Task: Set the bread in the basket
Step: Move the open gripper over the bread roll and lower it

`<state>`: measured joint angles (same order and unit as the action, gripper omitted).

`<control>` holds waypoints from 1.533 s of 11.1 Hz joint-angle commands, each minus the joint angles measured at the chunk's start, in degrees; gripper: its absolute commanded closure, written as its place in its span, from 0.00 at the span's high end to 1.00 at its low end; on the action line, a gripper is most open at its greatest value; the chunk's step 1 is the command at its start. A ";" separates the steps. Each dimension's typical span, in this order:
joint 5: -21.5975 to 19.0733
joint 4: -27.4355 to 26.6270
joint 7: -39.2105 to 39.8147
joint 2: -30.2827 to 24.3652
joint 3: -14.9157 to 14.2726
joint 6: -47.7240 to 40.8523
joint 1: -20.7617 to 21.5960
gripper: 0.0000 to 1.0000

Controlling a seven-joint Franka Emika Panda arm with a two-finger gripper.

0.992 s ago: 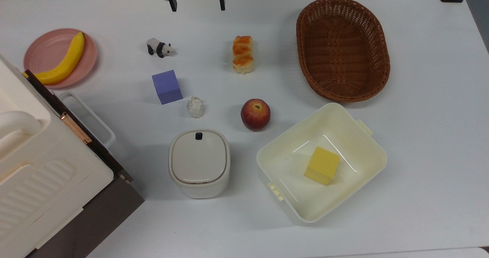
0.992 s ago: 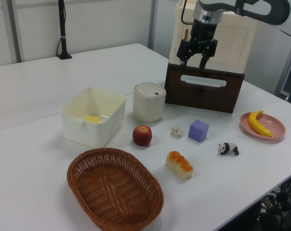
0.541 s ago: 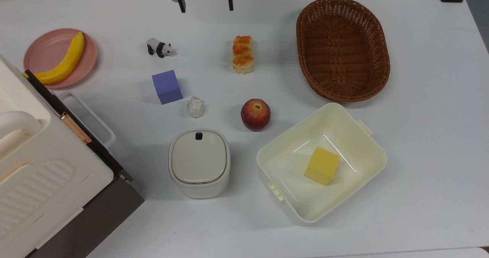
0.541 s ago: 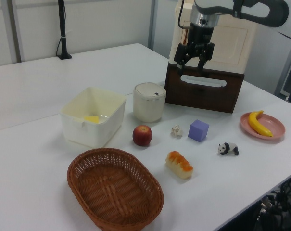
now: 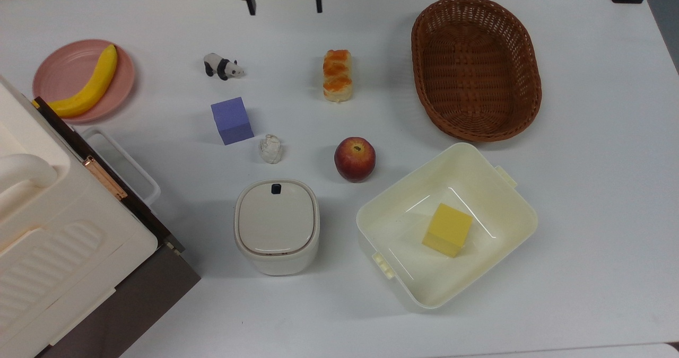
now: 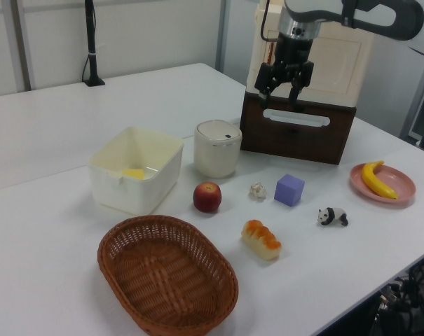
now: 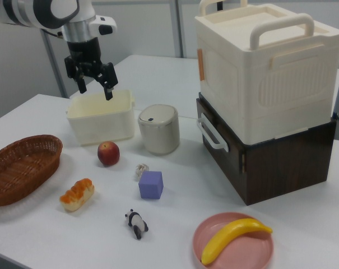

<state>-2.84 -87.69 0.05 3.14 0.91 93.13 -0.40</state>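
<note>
Barely shifted over the last half second: gripper hangs high above the table, fingers spread, holding nothing. Approach to the loaf not yet begun. Empty brown wicker basket at the top view's right. Just to its left, the bread: 3 joined cream bumps, orange-glazed, lying flat, untouched.

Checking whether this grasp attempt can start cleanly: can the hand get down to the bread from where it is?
Probably yes. The hand hangs open and high above the table, and the bread lies alone on bare tabletop, apart from the apple and basket, so nothing seems to block a descent from above.
</note>
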 commanded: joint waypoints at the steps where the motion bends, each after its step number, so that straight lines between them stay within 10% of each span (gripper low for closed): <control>1: 0.73 -3.79 2.22 -2.17 -0.21 2.40 -0.13 1.00; 8: 0.56 -32.34 0.83 -16.40 2.96 22.80 1.44 1.00; 17: -0.32 -41.95 -0.65 -9.31 2.96 32.89 7.69 1.00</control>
<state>-2.89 -129.36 1.14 -10.26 4.38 122.34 4.93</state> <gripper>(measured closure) 0.000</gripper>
